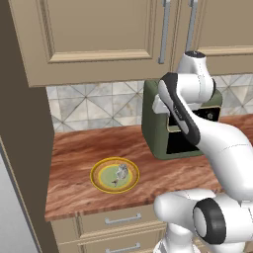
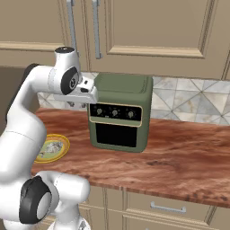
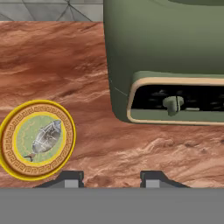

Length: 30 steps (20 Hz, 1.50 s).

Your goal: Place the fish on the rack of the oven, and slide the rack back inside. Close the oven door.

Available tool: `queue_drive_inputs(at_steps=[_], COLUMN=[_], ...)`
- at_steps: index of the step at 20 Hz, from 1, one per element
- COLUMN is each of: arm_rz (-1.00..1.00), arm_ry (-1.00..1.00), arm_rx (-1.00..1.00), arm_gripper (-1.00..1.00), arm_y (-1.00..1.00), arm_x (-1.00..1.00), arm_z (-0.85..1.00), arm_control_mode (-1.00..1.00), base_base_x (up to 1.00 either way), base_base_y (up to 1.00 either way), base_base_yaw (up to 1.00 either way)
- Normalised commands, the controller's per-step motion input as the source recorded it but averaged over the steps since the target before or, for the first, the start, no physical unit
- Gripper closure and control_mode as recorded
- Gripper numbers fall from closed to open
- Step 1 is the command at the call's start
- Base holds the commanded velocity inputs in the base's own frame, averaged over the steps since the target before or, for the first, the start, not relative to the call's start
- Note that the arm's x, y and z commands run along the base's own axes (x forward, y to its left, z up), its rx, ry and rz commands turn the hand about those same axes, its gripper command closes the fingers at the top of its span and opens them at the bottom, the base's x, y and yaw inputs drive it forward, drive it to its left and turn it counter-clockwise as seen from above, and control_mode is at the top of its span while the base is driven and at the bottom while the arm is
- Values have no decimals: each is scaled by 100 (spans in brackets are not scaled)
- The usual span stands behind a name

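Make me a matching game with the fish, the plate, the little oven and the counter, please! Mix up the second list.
Things:
1. fish
2. plate
3. toaster oven
4. counter

Descriptions:
A. dark green, with knobs on the front
B. reddish-brown, like wood
C. grey-silver, lying on the plate
D. round, with a yellow rim

Pairs: 1-C, 2-D, 3-A, 4-B
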Motion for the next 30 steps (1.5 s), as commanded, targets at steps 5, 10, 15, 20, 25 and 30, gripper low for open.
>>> queue_drive_inputs(at_steps=[5, 10, 15, 20, 25, 30], arm_rz=[0, -1, -15, -27, -31, -32], arm_ry=[0, 2, 0, 0, 6, 16], arm_rx=[0, -1, -1, 0, 5, 2], arm_gripper=[-100, -100, -100, -100, -100, -100], arm_y=[2, 37, 59, 62, 33, 40], arm_x=[-2, -22, -61, -16, -2, 0], arm_z=[0, -25, -59, -71, -82, -79], arm_control_mode=[-100, -100, -100, -100, -100, -100], base_base_x=[0, 0, 0, 0, 0, 0], base_base_y=[0, 0, 0, 0, 0, 0], base_base_yaw=[0, 0, 0, 0, 0, 0])
